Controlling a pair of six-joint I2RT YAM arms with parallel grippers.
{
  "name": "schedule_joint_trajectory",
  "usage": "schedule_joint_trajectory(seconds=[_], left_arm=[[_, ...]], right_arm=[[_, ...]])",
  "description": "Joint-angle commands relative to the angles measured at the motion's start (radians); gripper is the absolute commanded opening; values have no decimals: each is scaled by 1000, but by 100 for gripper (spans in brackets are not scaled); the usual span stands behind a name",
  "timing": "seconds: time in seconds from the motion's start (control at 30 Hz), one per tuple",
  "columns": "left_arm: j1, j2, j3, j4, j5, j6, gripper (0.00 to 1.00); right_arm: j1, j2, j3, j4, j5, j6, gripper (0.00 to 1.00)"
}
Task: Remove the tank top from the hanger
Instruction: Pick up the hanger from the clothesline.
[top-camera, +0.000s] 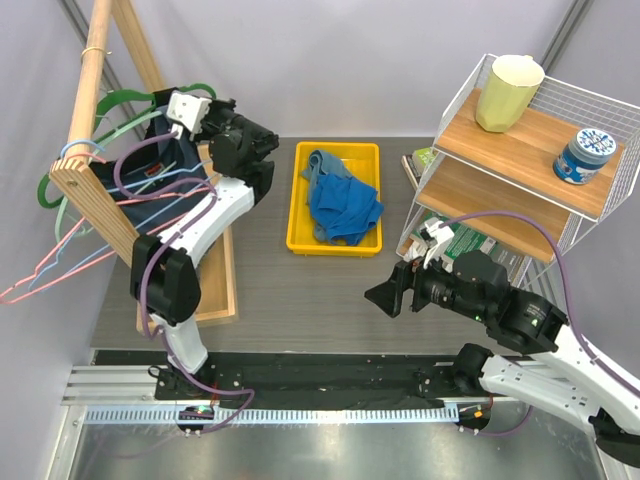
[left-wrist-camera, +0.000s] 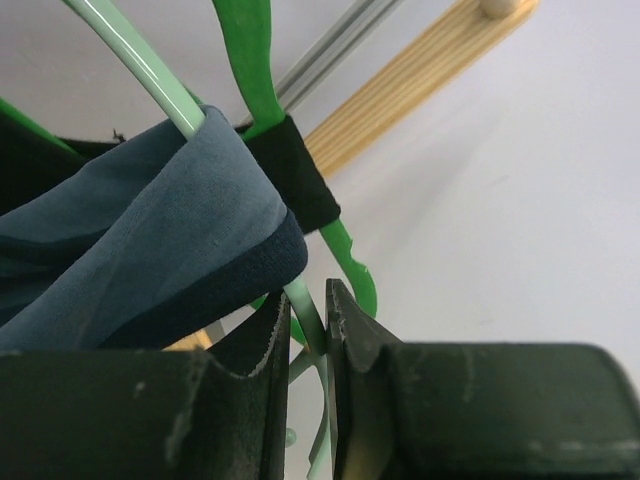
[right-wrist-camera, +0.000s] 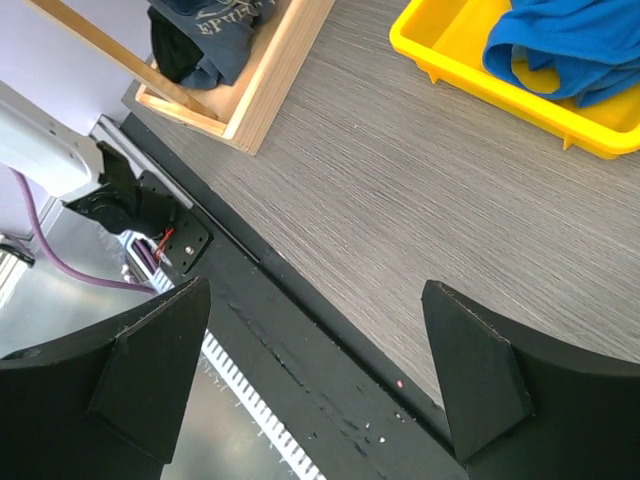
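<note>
Tank top (left-wrist-camera: 150, 250) hangs down from pale hanger (left-wrist-camera: 138, 66); left jaws clench hanger, right jaws released.

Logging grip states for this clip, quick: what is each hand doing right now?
Left hand: closed on the pale green hanger.
Right hand: open, holding nothing.

Grey wood-grain table (top-camera: 300, 290) — pale walls (top-camera: 330, 60) behind it.
</note>
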Motion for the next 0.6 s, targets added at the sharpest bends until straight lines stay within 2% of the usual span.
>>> schedule_joint_trajectory(seconds=[0.0, 0.13, 0.33, 0.57], left_arm=[[-40, 25, 14, 216, 16, 149, 0], [-64, 44, 34, 245, 11, 202, 0], [-124, 73, 60, 248, 1, 202, 0], [-257, 85, 78, 248, -4, 187, 0]], right_arm=[[5, -40, -6, 20, -21, -23, 93], [5, -60, -3, 0, -19, -35, 93], [5, -94, 6, -18, -17, -46, 94], [5, -155, 6, -37, -16, -31, 94]])
